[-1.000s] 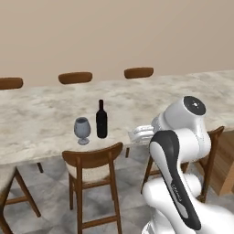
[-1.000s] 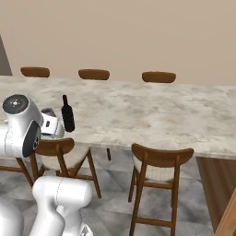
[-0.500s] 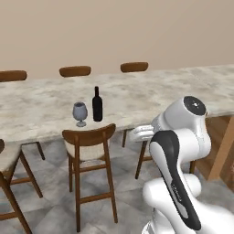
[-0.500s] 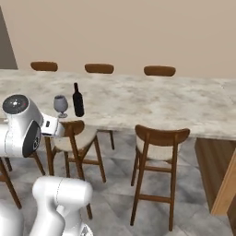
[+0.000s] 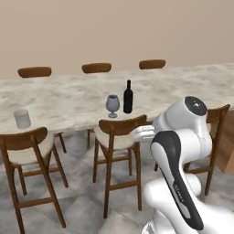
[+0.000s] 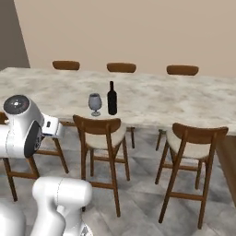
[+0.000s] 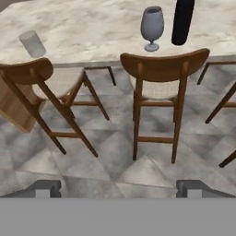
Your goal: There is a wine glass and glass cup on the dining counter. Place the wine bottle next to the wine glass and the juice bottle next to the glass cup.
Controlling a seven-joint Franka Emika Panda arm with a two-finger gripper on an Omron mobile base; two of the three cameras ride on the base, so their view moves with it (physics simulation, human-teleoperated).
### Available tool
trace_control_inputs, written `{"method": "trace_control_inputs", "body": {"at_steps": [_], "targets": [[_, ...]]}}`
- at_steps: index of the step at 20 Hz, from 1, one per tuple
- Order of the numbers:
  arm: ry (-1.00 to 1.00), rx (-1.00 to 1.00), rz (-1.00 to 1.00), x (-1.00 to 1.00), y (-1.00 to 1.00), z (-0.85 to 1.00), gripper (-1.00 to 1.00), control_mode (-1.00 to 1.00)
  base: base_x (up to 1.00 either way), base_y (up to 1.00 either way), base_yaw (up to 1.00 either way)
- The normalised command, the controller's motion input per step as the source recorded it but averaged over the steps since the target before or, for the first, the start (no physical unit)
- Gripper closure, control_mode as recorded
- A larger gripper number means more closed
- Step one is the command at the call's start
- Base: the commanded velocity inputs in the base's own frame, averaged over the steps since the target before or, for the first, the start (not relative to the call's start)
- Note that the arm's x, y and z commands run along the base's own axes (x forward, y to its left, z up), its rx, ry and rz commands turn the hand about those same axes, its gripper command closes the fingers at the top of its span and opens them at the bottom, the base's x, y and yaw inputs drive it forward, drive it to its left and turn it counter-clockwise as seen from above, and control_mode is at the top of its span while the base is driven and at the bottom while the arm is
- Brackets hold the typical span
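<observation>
At about counter height, gripper (image 7: pixel 117 189) hangs w/ jaws wide, empty. Wine bottle (image 5: pixel 128 97) stands just beside wine glass (image 5: pixel 112 104) on dining counter (image 5: pixel 68 98) (done, I'd say). Next: fetch juice bottle for glass cup (image 5: pixel 22 118), approach w/o clipping chairs (image 7: pixel 159 78).

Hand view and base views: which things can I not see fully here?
- Wine bottle: hand view, neck cut off by the top edge.
- Pincer: hand view, just the open tips show above the bottom edge.
- Glass cup: left base view, too small to tell whether it holds anything.
</observation>
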Motion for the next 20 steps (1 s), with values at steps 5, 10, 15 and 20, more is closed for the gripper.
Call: {"method": "trace_control_inputs", "body": {"at_steps": [5,10,15,20], "targets": [[0.00,0.00,0.00,0.00,0.00,0.00,-1.00,1.00,-0.01,0.91,0.00],[0.00,0.00,0.00,0.00,0.00,0.00,-1.00,1.00,0.01,0.90,0.00],[0.00,0.00,0.00,0.00,0.00,0.00,-1.00,1.00,0.07,0.89,0.00],[0.00,0.00,0.00,0.00,0.00,0.00,-1.00,1.00,0.10,0.89,0.00]]}}
